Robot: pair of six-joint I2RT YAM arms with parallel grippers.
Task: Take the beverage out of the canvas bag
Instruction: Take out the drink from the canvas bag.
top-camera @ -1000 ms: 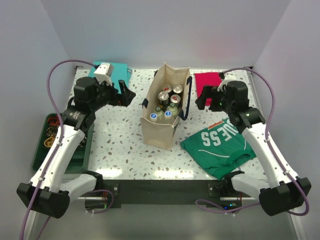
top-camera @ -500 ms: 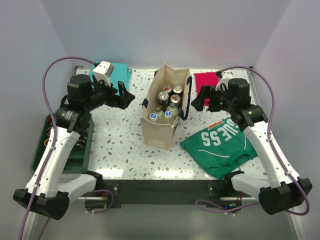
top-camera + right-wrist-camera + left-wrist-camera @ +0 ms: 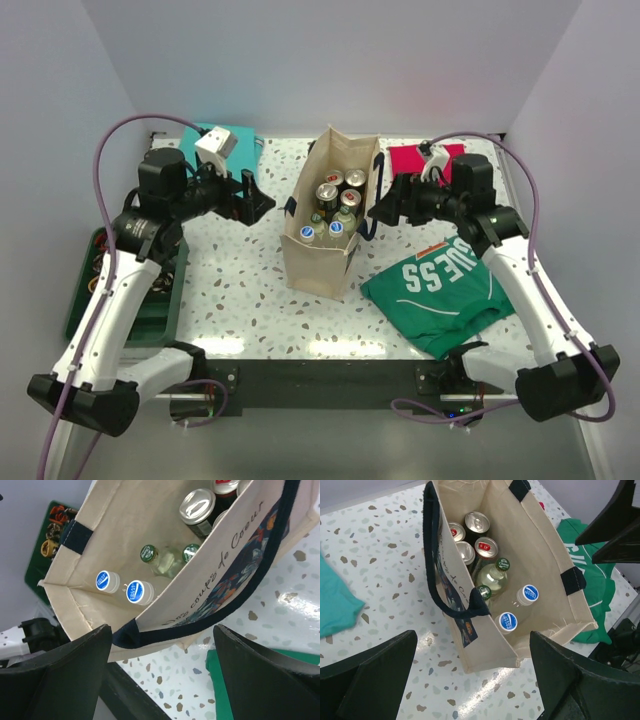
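Canvas bag (image 3: 322,262) stands upright mid-table with its mouth open, between the two arms. All the drinks are inside it and standing:
- four cans (image 3: 477,522) at the far end
- two green-capped glass bottles (image 3: 495,574) in the middle
- two blue-capped bottles (image 3: 508,621) at the near end

Left gripper (image 3: 256,195) hovers left of the bag, near the left navy handle (image 3: 431,540). Its fingers are spread wide with nothing between them.

Right gripper (image 3: 384,207) is just beside the bag's right wall. Its fingers are also wide apart. In the wrist view the right navy handle (image 3: 131,634) runs across the gap below them — cannot tell whether either finger touches it.

Around the bag:
- green shirt (image 3: 440,290), crumpled, near right
- red cloth (image 3: 410,160), far right
- teal cloth (image 3: 238,145), far left
- green tray (image 3: 85,305) at the left table edge
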